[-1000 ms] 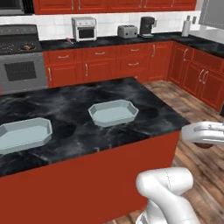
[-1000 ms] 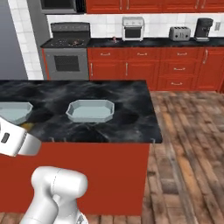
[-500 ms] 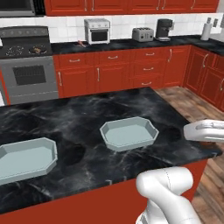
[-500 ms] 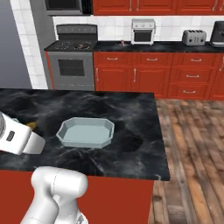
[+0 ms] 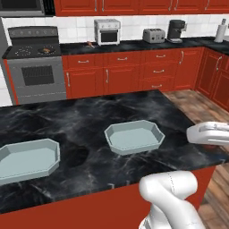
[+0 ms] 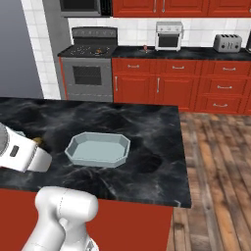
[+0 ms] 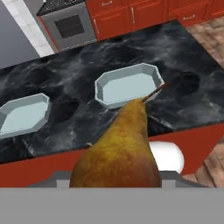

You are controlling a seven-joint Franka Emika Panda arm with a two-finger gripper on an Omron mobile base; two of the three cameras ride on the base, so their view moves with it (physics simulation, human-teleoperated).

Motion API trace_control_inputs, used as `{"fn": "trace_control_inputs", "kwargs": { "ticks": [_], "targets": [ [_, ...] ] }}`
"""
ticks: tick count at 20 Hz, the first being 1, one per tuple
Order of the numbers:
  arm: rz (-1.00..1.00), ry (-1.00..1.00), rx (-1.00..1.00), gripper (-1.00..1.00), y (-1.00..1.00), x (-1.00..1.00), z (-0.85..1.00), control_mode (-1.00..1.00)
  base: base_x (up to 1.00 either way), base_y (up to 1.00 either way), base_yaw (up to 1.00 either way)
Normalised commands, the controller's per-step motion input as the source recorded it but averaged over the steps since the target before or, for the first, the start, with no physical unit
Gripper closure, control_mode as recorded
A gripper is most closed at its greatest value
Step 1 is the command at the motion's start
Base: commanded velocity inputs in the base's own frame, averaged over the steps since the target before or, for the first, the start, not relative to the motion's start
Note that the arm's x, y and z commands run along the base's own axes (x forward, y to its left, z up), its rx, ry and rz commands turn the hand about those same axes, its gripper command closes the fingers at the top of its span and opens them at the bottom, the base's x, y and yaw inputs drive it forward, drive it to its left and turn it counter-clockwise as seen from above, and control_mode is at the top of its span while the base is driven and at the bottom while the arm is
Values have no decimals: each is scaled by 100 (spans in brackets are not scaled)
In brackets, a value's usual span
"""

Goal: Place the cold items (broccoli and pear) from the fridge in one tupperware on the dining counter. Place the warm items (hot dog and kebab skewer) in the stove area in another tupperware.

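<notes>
Pear (image 7: 118, 153) sits in the fingers, pinched at its wide end, stem pointing toward the near tupperware (image 7: 129, 84); it hangs off the front edge of the black marble worktop (image 5: 89, 129); both tupperwares sit on that worktop, well apart, second one (image 5: 27, 159) to the left; each holds nothing; stove (image 5: 35, 62) stands at the back wall.

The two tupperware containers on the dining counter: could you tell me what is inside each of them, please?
Both the nearer tupperware and the farther tupperware show bare bottoms, nothing inside. The pear sits in the gripper.
</notes>
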Motion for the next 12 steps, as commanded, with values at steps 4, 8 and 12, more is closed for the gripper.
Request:
{"fn": "trace_control_inputs", "kwargs": {
  "ticks": [4, 8, 12],
  "targets": [
    [15, 59, 4, 100, 0, 100, -22, -100, 0, 0, 0],
    [13, 51, 0, 100, 0, 93, -48, -100, 0, 0, 0],
    [6, 26, -1, 100, 0, 46, -59, -100, 0, 0, 0]
  ]
}}
